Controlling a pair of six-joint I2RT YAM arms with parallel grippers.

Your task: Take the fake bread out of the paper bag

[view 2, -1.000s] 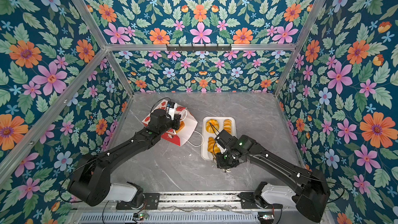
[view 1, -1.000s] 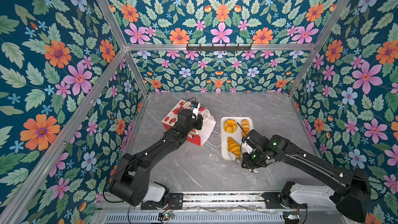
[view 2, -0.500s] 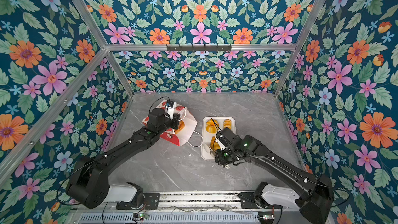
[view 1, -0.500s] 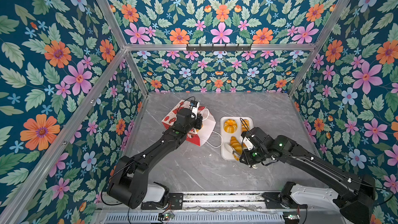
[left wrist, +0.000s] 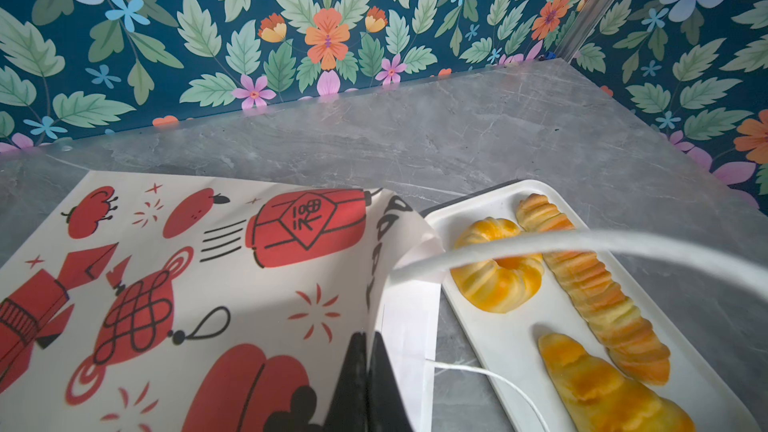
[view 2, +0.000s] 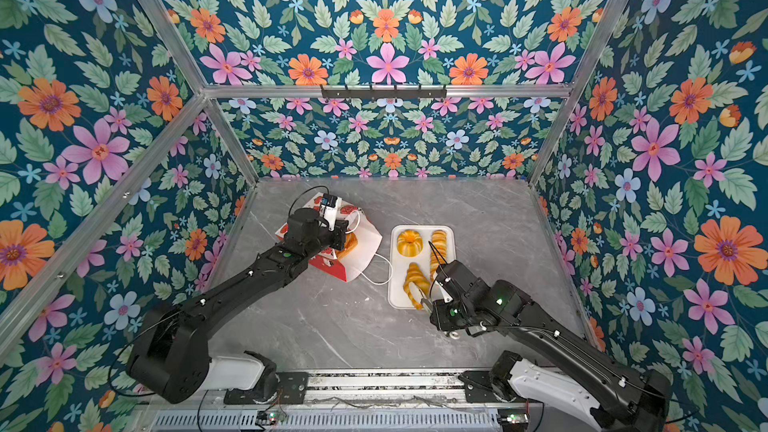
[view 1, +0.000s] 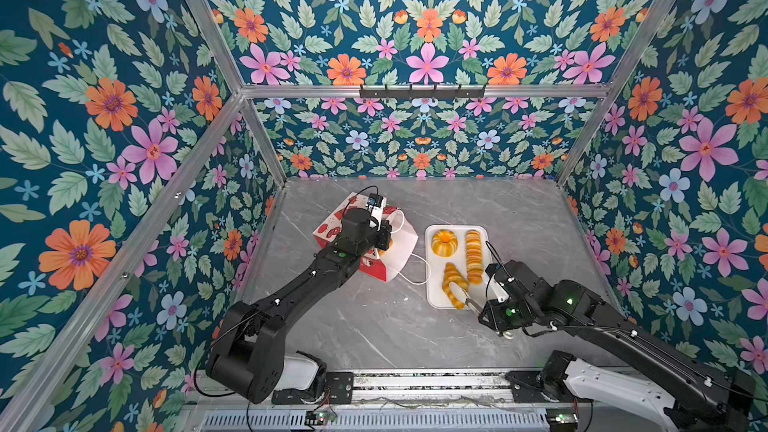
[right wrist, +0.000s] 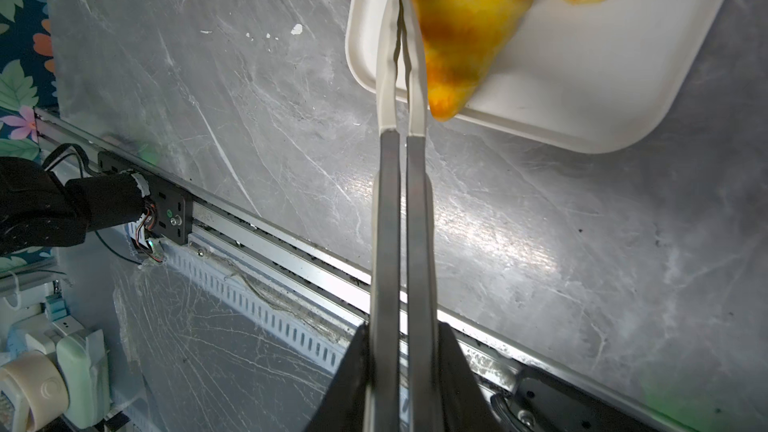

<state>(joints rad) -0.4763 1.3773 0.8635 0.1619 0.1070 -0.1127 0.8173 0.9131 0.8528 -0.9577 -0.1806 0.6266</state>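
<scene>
The right gripper (right wrist: 401,351) is squeezed tight on a pair of tongs (right wrist: 399,201). The tong tips are almost together and hold nothing. The croissant (right wrist: 465,27) lies right against them on the tray (right wrist: 582,97), its end at the rim. If the tongs swing sideways, I think they could push it off. Well apart from there, the left gripper (left wrist: 368,376) pinches the paper bag (left wrist: 208,263) by its edge. One bread (view 2: 351,243) peeks out just under it. The thin paper could slip or rip.

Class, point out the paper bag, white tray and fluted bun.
paper bag (left wrist: 232,297): left wrist view, printed side.
white tray (view 1: 433,284): in a top view, bare floor.
fluted bun (view 1: 444,243): in a top view, its crown.
</scene>
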